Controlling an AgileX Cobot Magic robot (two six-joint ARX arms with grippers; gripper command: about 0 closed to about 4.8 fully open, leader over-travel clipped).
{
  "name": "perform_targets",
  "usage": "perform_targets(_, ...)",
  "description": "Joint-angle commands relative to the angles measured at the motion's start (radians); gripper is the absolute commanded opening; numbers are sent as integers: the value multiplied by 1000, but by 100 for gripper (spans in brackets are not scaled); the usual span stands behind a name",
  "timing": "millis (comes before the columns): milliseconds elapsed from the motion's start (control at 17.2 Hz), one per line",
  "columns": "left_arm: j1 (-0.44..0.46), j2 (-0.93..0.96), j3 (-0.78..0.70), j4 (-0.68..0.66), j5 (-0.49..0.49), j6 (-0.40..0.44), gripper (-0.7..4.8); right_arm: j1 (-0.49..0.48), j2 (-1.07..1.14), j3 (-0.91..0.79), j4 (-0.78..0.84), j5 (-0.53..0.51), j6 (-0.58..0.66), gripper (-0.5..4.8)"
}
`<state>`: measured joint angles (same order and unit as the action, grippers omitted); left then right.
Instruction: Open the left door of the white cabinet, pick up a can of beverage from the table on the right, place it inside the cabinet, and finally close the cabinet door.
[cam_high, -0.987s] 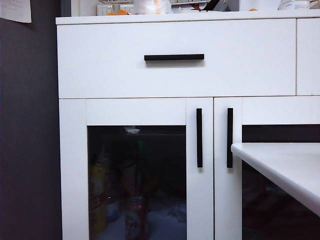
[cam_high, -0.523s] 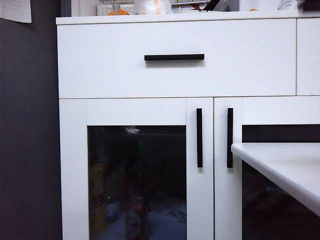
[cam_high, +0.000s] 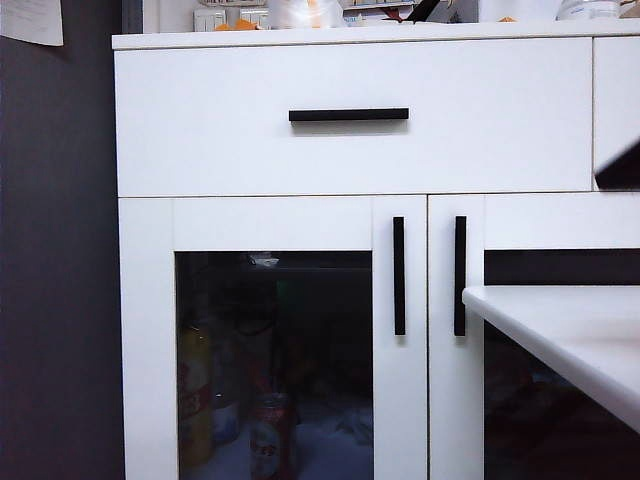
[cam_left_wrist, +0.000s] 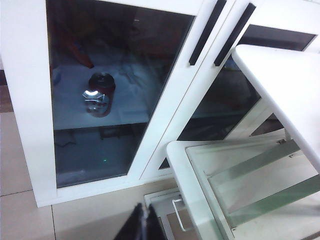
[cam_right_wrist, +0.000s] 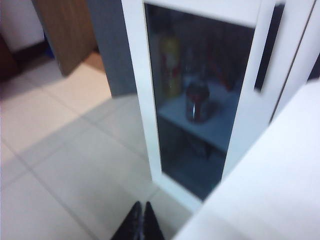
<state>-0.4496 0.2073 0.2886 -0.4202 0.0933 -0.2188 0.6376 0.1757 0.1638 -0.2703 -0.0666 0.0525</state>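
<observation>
a white cabinet (cam_high: 350, 120) fills the view, its left door (cam_high: 275, 340) shut with a can (cam_left_wrist: 98, 94) inside. a dark shape (probably an arm) has just appeared at the right edge. left gripper (cam_left_wrist: 141, 226) and right gripper (cam_right_wrist: 140, 222) hang closed and empty above the floor beside the white bench (cam_high: 570, 330).

Can of beverage (cam_high: 271, 435) behind shut left door (cam_high: 273, 340)

Looking like a domestic-style kitchen or pantry mock-up: white cabinet (cam_high: 350, 120) with glass doors showing drinks sitting on a shelf, clutter lying on its countertop (cam_high: 350, 38), pale floor tiles (cam_right_wrist: 55, 150) running past a wooden door (cam_right_wrist: 67, 30).
</observation>
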Motion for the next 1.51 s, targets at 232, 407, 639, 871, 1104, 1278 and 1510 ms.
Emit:
perform_targets(232, -7, -31, -14, 23, -4, 2, -5, 1, -1, 3, -24, -3, 3, -1)
perform_targets(407, 14, -119, -51, 16, -18, 2, -6, -12, -33, -6, -33, 0, 3, -1)
perform_targets(639, 197, -196, -96, 15, -2, 2, -5, -170, -177, -44, -46, -18, 3, -1)
perform_targets(871, 428, -203, -163, 11, -3, 2, -5, -365, -173, -77, -39, -14, 3, -1)
perform_targets(1104, 487, -203, -217, 43, -3, 2, -5, -470, -173, -116, -7, -14, 3, -1)
perform_targets(1278, 487, -203, -273, 241, -3, 2, -5, -538, -173, -136, 45, -14, 3, -1)
perform_targets(1510, 487, -203, -279, 277, -1, 2, -5, -537, -173, -160, 117, -11, 3, -1)
